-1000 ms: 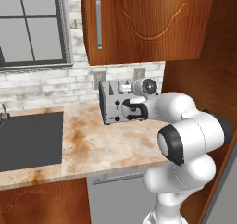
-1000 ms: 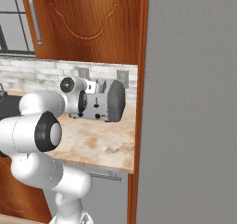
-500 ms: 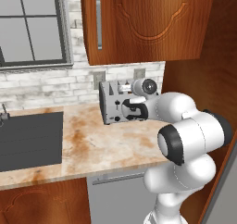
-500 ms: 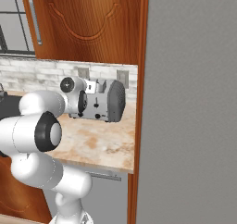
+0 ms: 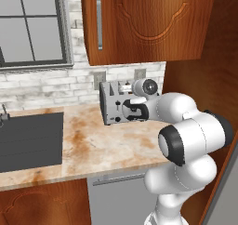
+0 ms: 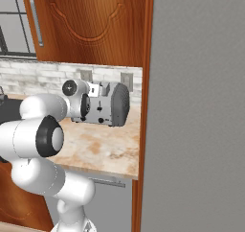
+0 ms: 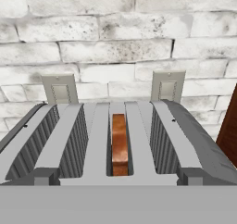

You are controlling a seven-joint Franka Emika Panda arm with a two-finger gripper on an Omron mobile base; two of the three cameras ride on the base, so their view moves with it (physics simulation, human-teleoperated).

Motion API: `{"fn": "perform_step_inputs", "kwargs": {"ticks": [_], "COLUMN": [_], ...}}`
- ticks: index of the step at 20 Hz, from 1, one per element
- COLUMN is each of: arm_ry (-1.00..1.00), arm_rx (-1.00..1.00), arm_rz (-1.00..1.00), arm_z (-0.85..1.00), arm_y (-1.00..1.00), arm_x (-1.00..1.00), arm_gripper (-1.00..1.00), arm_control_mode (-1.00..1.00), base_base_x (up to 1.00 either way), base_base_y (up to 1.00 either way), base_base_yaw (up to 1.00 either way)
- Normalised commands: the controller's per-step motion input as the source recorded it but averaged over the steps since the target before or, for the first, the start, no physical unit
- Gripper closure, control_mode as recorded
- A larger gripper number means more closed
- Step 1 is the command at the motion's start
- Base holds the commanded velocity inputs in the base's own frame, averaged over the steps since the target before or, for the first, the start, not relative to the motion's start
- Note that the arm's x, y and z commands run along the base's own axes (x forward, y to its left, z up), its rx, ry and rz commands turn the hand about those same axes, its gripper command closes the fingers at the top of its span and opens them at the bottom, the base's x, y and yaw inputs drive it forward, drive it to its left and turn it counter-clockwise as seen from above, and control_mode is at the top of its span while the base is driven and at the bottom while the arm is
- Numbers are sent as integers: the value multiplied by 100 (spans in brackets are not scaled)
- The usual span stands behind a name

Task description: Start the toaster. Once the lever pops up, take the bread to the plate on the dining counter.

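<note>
Hand view: the bread (image 7: 119, 144) is seen sunk edge-on in a middle slot of the toaster (image 7: 185, 149), at frame centre, directly ahead. Whether the jaws are parted cannot be told.

Base views flank the toaster (image 5: 116, 103) (shared) — hand view close above slots, facing wall.

The glossy white, bulbous-segmented robot arm (image 5: 186, 140) has rounded shells joined by dark grey ring-shaped joints. A black circular joint face (image 6: 48, 136) sits on one fat link. Near the boxy silver-grey toaster (image 5: 114, 103), its wrist carries a round grey cap (image 5: 148, 85).
</note>
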Motion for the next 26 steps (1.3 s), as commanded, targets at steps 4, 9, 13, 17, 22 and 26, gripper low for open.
{"fn": "perform_step_inputs", "kwargs": {"ticks": [4,9,13,17,22,26], "arm_ry": [0,0,0,0,0,0], "arm_rx": [0,0,0,0,0,0], "arm_rz": [0,0,0,0,0,0], "arm_z": [0,0,0,0,0,0], "arm_y": [0,0,0,0,0,0], "arm_x": [0,0,0,0,0,0], "arm_gripper": [-100,-100,-100,-100,-100,-100], "arm_control_mode": [-100,-100,-100,-100,-100,-100], "base_base_x": [0,0,0,0,0,0], "base_base_y": [0,0,0,0,0,0], "base_base_yaw": [0,0,0,0,0,0]}}
